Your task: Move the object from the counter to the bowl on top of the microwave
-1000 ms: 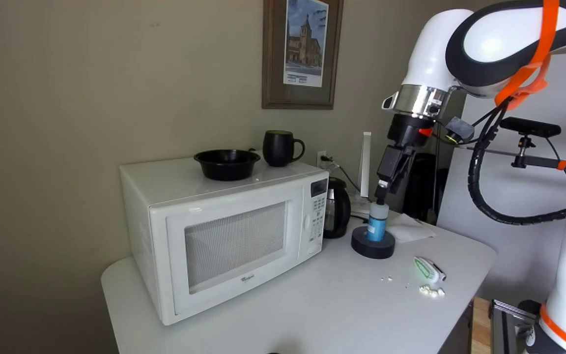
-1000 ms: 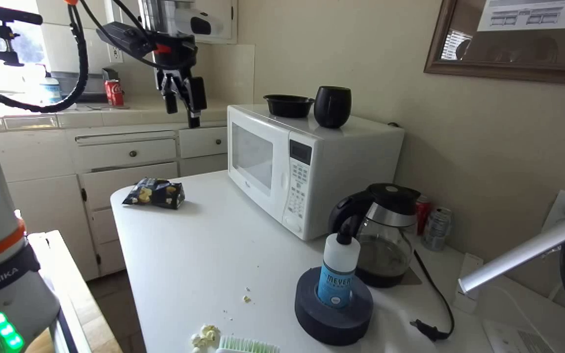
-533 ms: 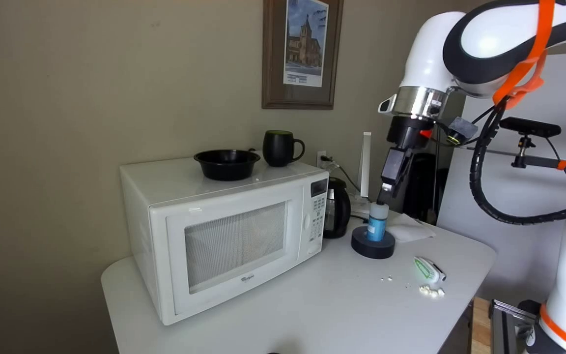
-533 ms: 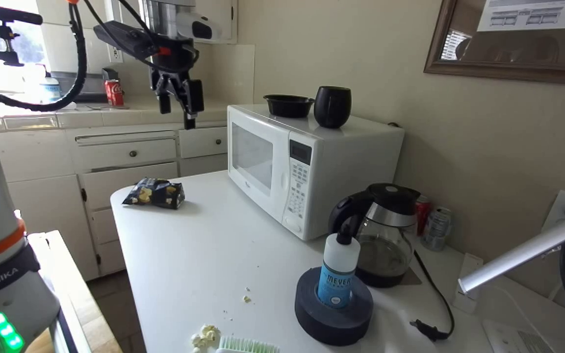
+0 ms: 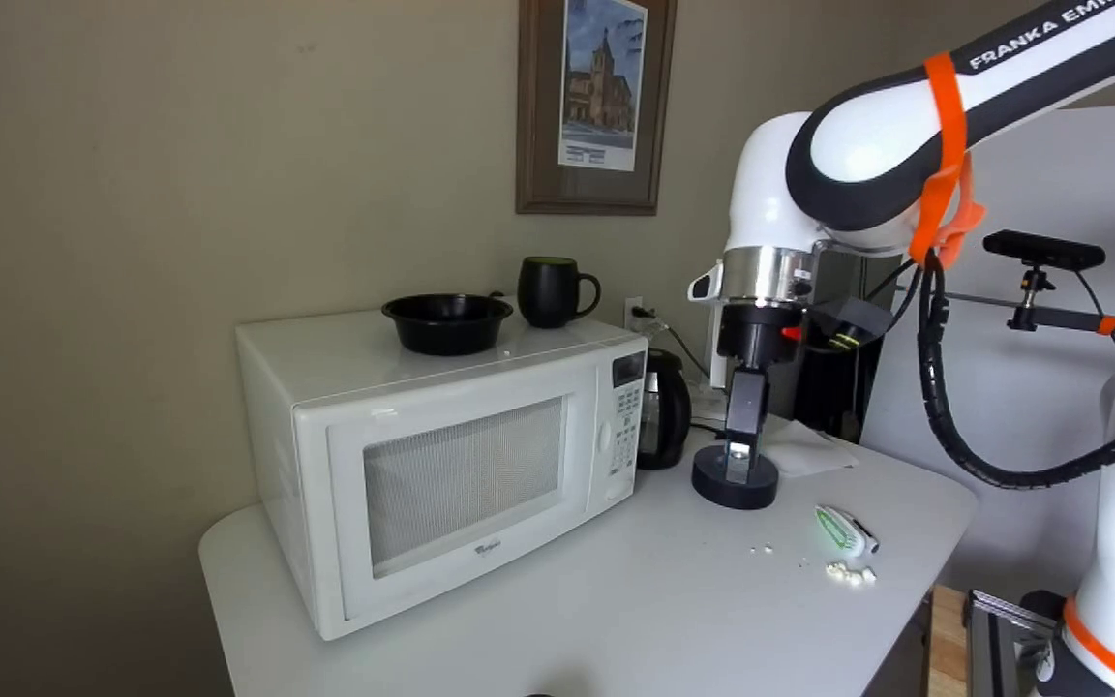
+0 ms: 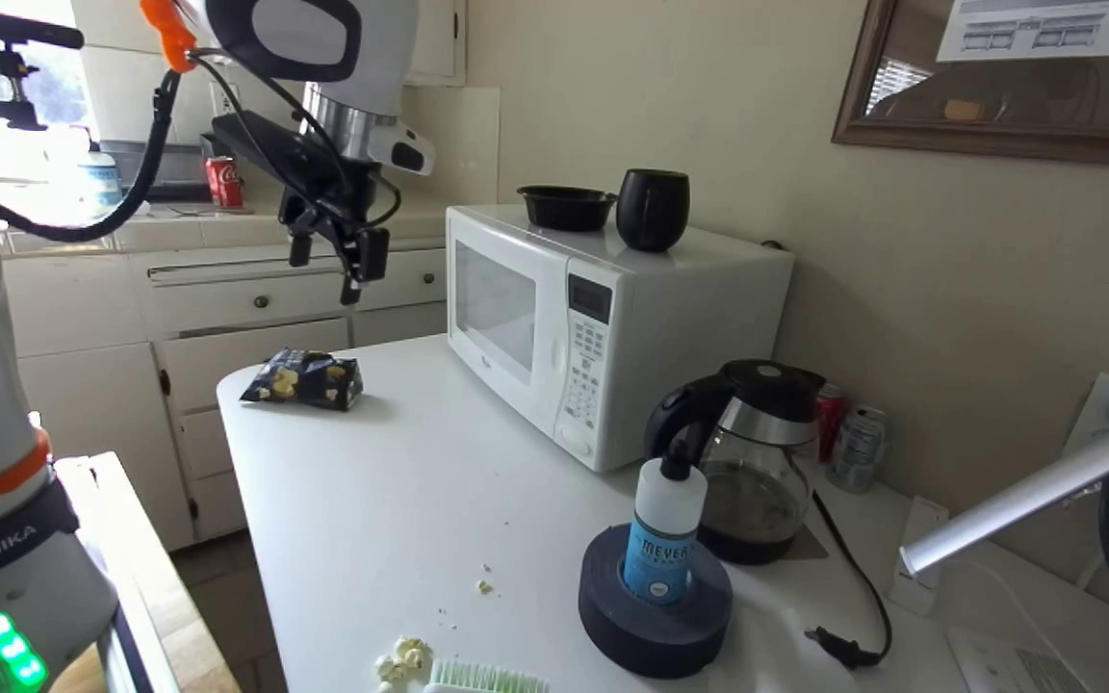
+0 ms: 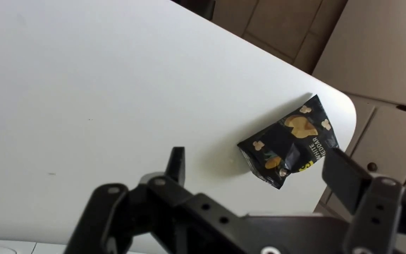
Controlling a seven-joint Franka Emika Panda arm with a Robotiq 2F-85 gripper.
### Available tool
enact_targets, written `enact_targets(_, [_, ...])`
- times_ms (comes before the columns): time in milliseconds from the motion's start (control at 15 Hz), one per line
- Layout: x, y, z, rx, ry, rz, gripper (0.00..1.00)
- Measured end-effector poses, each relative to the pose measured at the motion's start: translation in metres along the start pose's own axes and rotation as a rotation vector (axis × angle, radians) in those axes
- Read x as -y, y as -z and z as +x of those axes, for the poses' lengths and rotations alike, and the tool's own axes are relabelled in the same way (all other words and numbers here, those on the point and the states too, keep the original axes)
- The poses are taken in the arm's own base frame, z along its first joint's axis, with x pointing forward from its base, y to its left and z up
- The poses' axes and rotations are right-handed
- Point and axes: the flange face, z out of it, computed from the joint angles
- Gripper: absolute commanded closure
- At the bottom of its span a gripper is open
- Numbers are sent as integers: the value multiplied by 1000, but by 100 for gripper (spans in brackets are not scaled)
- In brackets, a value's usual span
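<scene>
The object is a small black snack bag with tan-yellow patches [image 6: 302,379], lying on the pale counter [image 6: 400,491] near its rounded corner. It also shows in the wrist view [image 7: 287,141]. My gripper [image 6: 325,271] is open and empty, above the bag and apart from it. In the wrist view, the bag shows beyond and between the spread fingers [image 7: 259,167]. The shallow black bowl [image 5: 448,331] sits upright on top of the white microwave [image 5: 466,494]; both also show in an exterior view, bowl [image 6: 566,210] and microwave [image 6: 506,308].
A black mug [image 5: 550,293] stands beside the bowl. A kettle [image 6: 757,481] and a blue-labelled bottle [image 6: 662,549] in a dark round base [image 6: 656,650] stand on the counter. A brush [image 5: 846,531] and popcorn crumbs [image 5: 851,573] lie there too.
My gripper has moved lower toward the counter, also leftward in both exterior views. It stays open. The bag, bowl and microwave have not moved.
</scene>
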Motion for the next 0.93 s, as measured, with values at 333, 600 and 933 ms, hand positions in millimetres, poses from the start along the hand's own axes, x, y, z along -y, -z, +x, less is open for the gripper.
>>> enact_targets(333, [23, -57, 35, -14, 43, -60, 0])
enact_targets(600, [39, -103, 59, 54, 50, -58, 0])
enact_targets(933, [48, -149, 96, 146, 55, -36, 0])
